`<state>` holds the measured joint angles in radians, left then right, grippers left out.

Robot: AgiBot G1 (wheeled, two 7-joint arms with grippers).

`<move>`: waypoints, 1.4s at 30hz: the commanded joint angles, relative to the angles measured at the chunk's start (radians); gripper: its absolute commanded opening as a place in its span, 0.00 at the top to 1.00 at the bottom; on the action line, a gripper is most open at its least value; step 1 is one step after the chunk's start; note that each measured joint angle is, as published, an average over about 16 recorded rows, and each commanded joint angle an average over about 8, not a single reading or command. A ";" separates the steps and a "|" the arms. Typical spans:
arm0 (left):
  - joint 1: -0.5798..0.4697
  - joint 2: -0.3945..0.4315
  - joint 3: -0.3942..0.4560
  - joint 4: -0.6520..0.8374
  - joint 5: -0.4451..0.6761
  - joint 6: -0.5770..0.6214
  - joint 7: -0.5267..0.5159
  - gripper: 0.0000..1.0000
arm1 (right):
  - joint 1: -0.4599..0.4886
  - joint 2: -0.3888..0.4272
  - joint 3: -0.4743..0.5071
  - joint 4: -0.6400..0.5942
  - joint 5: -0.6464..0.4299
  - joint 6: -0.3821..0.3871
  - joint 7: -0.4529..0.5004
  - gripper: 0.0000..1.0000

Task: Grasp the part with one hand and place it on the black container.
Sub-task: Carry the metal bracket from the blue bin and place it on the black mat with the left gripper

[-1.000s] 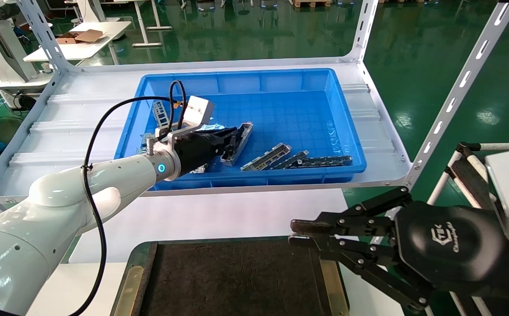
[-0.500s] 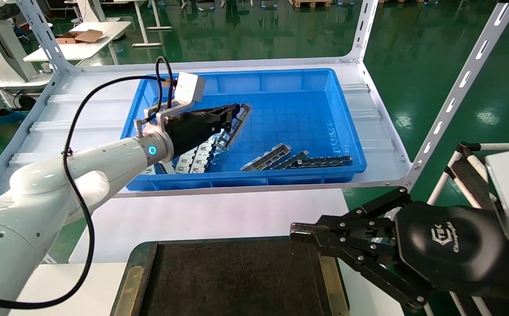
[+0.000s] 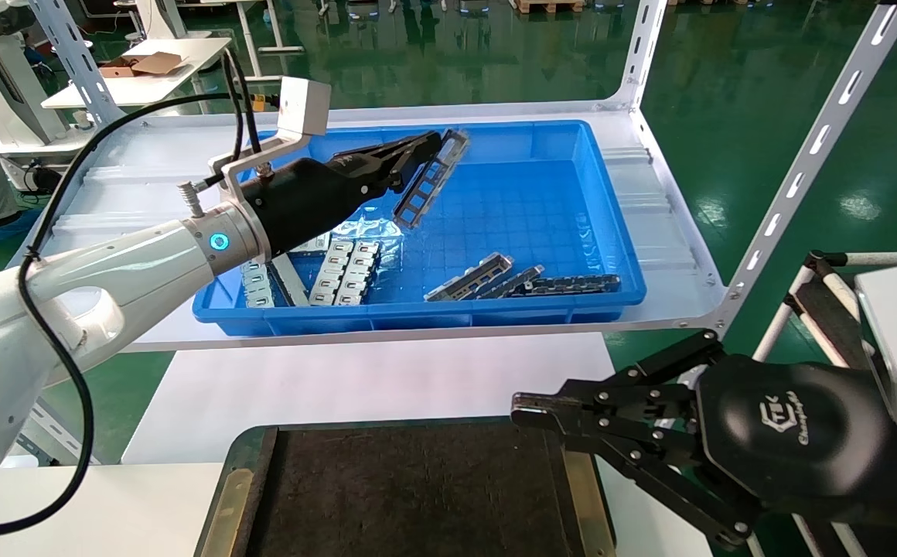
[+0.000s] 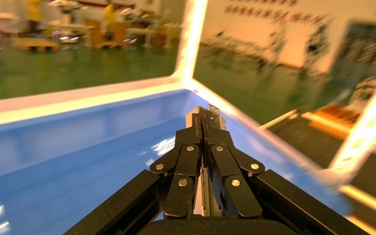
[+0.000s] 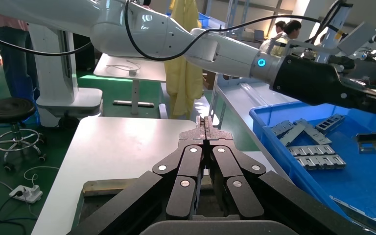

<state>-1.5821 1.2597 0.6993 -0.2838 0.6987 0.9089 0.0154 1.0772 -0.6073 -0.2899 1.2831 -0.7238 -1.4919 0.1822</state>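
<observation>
Head view: left hand clamped on silver cutout-lined part, tilted above blue bin.

Silver part, seemingly blue bin.

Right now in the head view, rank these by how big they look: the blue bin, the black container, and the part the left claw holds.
1. Blue bin.
2. Black container, though it is cut off by the frame and nearer the camera, so its true rank is unsure.
3. Part, held in the left claw, clearly smallest.
</observation>
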 commanded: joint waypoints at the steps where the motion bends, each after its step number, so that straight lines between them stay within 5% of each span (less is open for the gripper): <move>1: 0.001 -0.011 -0.009 -0.005 -0.016 0.046 -0.004 1.00 | 0.000 0.000 0.000 0.000 0.000 0.000 0.000 1.00; 9: 0.077 -0.061 -0.011 -0.143 -0.050 0.188 -0.072 1.00 | 0.000 0.000 -0.001 0.000 0.000 0.000 0.000 1.00; 16: 0.209 -0.123 -0.004 -0.371 -0.072 0.197 -0.144 1.00 | 0.000 0.000 -0.001 0.000 0.001 0.000 -0.001 1.00; 30: 0.550 -0.254 0.039 -0.830 -0.063 -0.104 -0.282 1.00 | 0.000 0.001 -0.002 0.000 0.001 0.001 -0.001 1.00; 42: 0.702 -0.228 0.096 -0.867 -0.016 -0.329 -0.320 1.00 | 0.001 0.001 -0.003 0.000 0.002 0.001 -0.001 1.00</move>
<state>-0.8830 1.0402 0.7895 -1.1406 0.6774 0.5794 -0.3002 1.0778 -0.6062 -0.2926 1.2831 -0.7219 -1.4907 0.1809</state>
